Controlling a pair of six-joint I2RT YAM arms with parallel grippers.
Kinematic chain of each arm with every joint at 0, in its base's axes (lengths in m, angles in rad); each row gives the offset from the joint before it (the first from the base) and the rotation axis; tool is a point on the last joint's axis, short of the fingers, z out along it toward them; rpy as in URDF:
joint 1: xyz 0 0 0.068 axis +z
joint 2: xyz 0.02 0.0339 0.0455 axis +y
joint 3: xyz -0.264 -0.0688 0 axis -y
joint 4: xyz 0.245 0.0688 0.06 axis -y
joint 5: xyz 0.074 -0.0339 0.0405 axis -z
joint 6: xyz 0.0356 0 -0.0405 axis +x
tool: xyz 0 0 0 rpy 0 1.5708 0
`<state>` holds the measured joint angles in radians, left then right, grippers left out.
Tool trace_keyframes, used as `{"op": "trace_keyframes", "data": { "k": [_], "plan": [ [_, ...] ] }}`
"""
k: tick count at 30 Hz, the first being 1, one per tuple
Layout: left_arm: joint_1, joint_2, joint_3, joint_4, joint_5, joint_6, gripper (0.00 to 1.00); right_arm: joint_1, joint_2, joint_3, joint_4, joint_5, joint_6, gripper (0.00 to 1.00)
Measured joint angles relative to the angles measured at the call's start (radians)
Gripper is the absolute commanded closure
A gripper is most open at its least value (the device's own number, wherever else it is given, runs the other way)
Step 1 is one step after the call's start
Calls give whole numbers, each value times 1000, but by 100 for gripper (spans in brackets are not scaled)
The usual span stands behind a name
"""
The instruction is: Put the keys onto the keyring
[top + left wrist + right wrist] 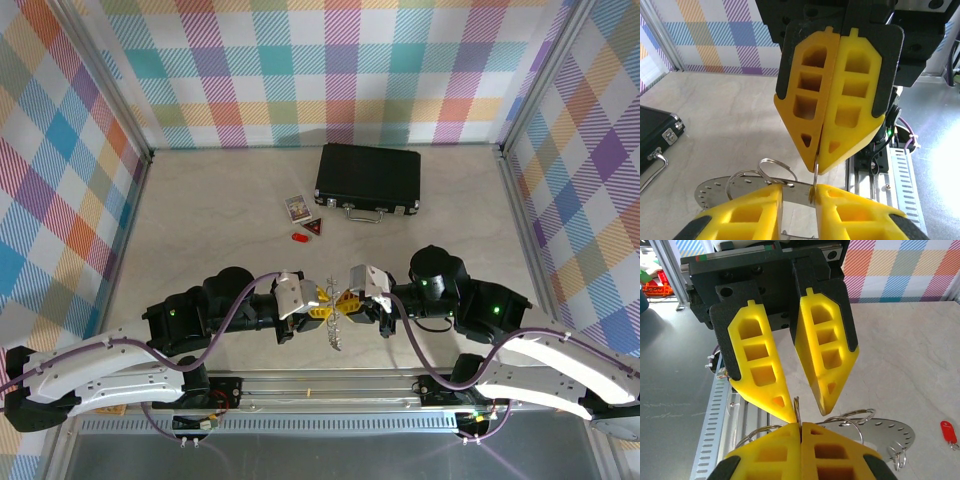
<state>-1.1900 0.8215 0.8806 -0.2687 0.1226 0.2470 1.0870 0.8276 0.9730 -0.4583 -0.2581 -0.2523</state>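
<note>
I saw the left gripper [322, 299] and the right gripper [349, 298] tip to tip near the table's [200, 220] near edge, with the keyring [337, 325] between and just below them. Behind them lay the key [299, 238], with the triangular tag [314, 229] just to its right. The card [297, 207] lay behind both, and the case [368, 180] farthest back, right of the card.

On the table [200, 215], a black case [368, 178] lies near a printed card [297, 207] and a dark red tag [314, 229].
</note>
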Motion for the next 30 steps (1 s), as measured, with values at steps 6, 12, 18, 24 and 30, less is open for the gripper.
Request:
{"op": "trace_keyframes", "data": {
  "k": [6, 12, 18, 24, 30],
  "plan": [
    [0, 0, 0, 10, 11, -1, 81, 2, 0, 0, 0, 0, -1, 100],
    [0, 0, 0, 12, 18, -8, 84, 6, 0, 0, 0, 1, -4, 100],
    [0, 0, 0, 12, 18, -12, 84, 8, 0, 0, 0, 1, -16, 100],
    [0, -3, 0, 13, 24, -18, 98, 7, -4, 0, 1, 6, -22, 100],
    [-1, -3, 0, 28, 28, -18, 100, 7, -14, 0, 2, 8, -24, 100]
  ]
}}
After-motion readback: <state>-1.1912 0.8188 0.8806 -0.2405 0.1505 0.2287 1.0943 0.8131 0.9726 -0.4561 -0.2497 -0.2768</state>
